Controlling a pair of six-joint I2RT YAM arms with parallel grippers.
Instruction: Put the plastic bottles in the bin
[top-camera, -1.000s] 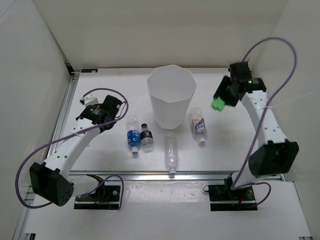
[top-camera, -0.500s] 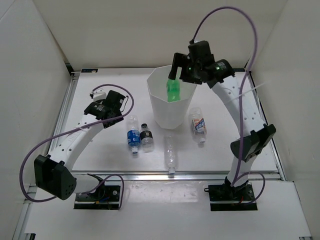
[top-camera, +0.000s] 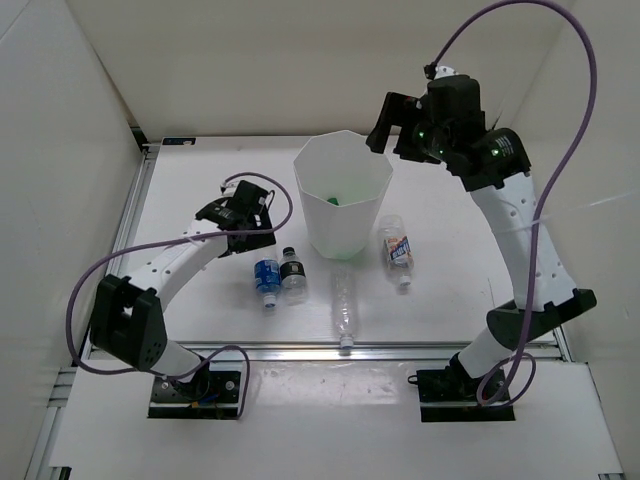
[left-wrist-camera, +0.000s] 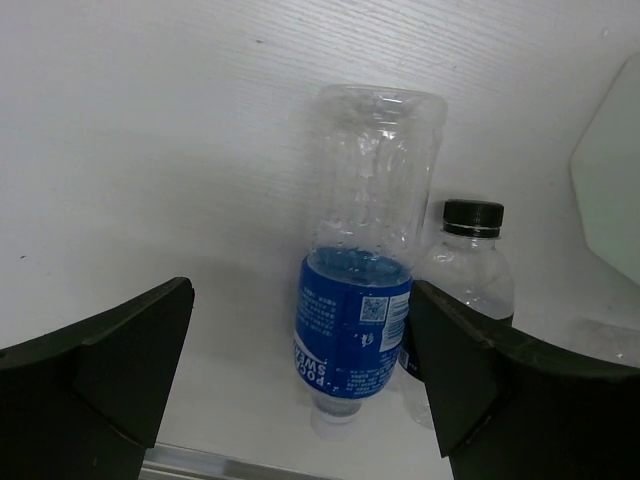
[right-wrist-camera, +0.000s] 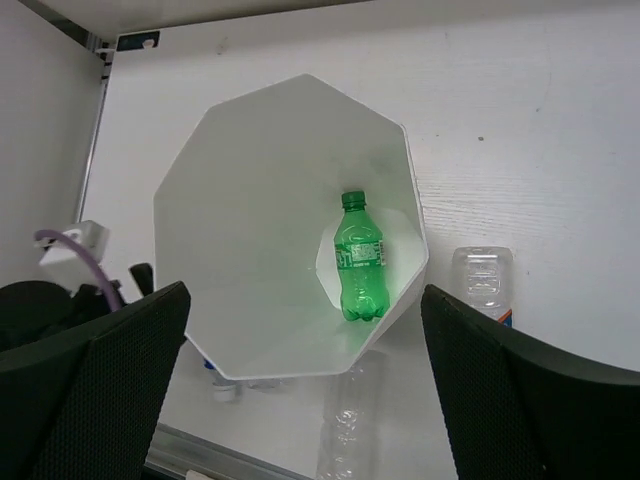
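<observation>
Jaws of left gripper spread wide above blue-label bottle, lying just beside black-label bottle; it should close across the body, clear of that neighbour. Right gripper, likewise spread, hangs over bin, green bottle inside

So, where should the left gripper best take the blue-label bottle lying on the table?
Grip the clear half of the blue-label bottle, away from its cap, coming from above with the left gripper across its width. It lies flat, and the black-label bottle crowds only its label end.
</observation>
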